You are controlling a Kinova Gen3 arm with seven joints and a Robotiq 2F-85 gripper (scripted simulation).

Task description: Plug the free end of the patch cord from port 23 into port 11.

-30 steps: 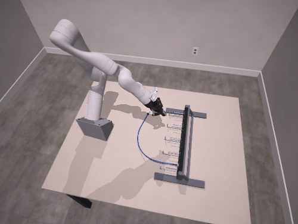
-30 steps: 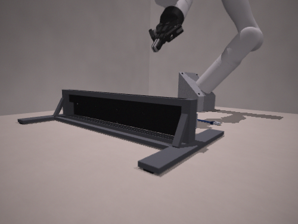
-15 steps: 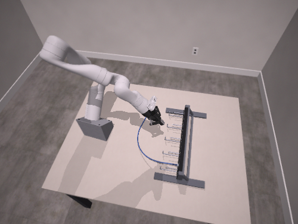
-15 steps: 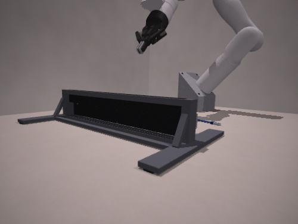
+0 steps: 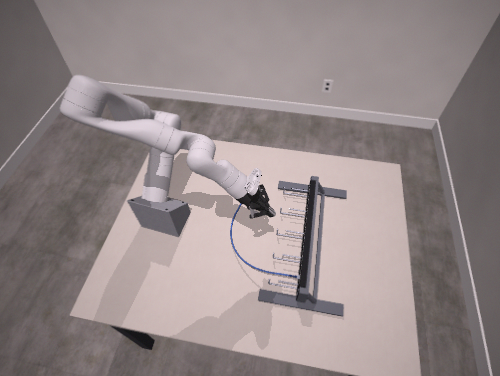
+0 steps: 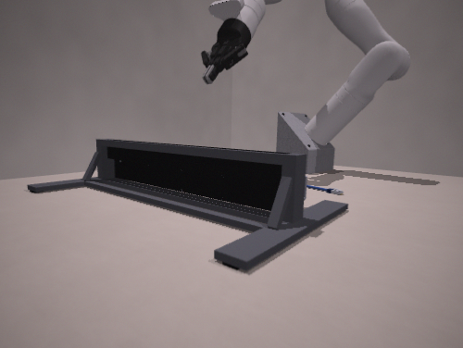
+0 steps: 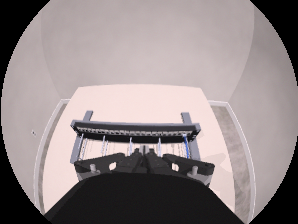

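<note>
From afar, I hold my gripper (image 5: 272, 214) (image 6: 208, 80) (image 7: 144, 151), fingers pressed together on nothing, above the table (image 5: 367, 250) (image 6: 139, 287) (image 7: 140, 102); the blue cord (image 5: 233, 240) (image 6: 319, 188) (image 7: 187, 146) runs into the rack (image 5: 310, 235) (image 6: 199, 150) (image 7: 135, 125) near the table's bottom edge in the top view.

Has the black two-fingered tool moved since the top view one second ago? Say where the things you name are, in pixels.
Yes: the tool (image 5: 273, 214) (image 6: 208, 80) (image 7: 144, 151) shifted along the dark grey rack (image 5: 309, 235) (image 6: 199, 149) (image 7: 135, 127), toward the blue cord's (image 5: 231, 232) (image 6: 317, 187) (image 7: 188, 147) plugged-in end.
</note>
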